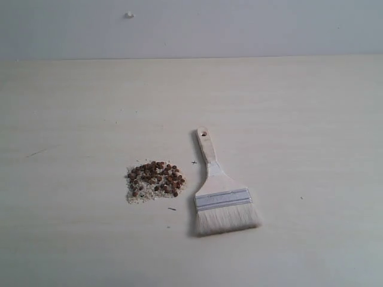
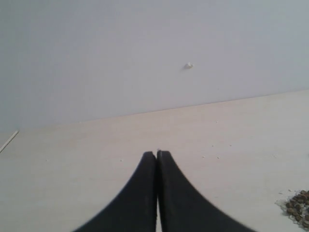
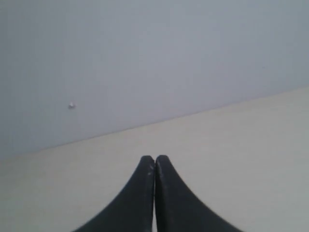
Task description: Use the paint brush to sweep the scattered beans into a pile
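Reddish-brown flecked with off-white, the pile [image 1: 155, 180] is sitting compact on the pale wooden table [image 1: 311, 107]. The paint brush [image 1: 220, 194] is lying flat just to its right in the exterior view, not touching it, bristles toward the camera and handle pointing away. The left hand [image 2: 157, 153] is hovering with fingers pressed together, gripping nothing. The right hand [image 3: 154, 158] is likewise closed and empty.

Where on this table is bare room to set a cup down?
The pale wooden table is bare right of the wide flat brush with pale wooden handle, left of the compact mound of reddish-brown beans and crumbs, and behind both, up to the grey wall. Only the narrow strip between mound and brush is crowded.
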Available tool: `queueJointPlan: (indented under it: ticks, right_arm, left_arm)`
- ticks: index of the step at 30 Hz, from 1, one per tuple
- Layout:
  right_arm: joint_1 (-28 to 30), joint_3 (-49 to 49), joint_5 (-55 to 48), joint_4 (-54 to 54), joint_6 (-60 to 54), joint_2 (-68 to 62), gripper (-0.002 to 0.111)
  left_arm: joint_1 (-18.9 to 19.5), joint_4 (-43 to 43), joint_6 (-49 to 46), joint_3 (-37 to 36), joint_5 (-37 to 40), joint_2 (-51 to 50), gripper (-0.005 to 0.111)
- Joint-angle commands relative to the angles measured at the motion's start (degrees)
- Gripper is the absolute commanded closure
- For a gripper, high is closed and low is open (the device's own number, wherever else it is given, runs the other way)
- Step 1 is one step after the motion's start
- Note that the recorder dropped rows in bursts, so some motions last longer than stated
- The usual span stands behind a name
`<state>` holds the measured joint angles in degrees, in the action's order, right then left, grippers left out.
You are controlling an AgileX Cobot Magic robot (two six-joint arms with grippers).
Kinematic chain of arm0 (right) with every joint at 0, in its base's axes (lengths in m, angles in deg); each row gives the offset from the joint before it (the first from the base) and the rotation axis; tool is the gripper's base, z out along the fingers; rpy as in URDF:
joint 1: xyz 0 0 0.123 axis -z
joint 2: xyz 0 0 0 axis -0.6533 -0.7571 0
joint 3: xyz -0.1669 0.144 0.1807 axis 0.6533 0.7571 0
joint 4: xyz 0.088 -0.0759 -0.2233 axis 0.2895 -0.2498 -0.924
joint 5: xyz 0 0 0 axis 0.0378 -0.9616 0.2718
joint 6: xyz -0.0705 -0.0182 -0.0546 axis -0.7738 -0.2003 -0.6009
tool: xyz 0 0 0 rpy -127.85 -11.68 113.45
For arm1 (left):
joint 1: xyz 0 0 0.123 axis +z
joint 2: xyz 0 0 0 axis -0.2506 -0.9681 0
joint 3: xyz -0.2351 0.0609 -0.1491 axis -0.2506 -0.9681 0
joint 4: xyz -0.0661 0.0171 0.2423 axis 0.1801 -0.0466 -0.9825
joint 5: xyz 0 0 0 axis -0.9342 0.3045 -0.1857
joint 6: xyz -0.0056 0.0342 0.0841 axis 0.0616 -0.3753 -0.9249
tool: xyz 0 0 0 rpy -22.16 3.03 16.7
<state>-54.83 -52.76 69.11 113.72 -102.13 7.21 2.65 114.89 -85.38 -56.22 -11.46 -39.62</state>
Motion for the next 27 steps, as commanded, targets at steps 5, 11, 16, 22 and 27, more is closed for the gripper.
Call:
queueJointPlan:
  ticks: [5,11,16,22,27]
  right_arm:
    - [0.1,1.1,-1.9,-0.9,0.8,10.4,0.108]
    - [0.1,1.1,-1.9,-0.9,0.8,11.1,0.108]
    - [0.1,1.1,-1.9,-1.0,0.8,11.1,0.108]
    - [0.1,1.1,-1.5,-1.6,-3.3,11.5,0.108]
    - [3.2,1.1,-3.3,-1.6,-4.7,14.8,0.108]
  left_arm:
    - [-0.2,0.1,0.0,-0.2,-0.3,0.3,0.107]
    - [-0.2,0.1,0.0,-0.2,-0.3,0.3,0.107]
    - [-0.2,0.1,0.0,-0.2,-0.3,0.3,0.107]
    - [-0.2,0.1,0.0,-0.2,-0.3,0.3,0.107]
    - [-0.2,0.1,0.0,-0.2,-0.3,0.3,0.107]
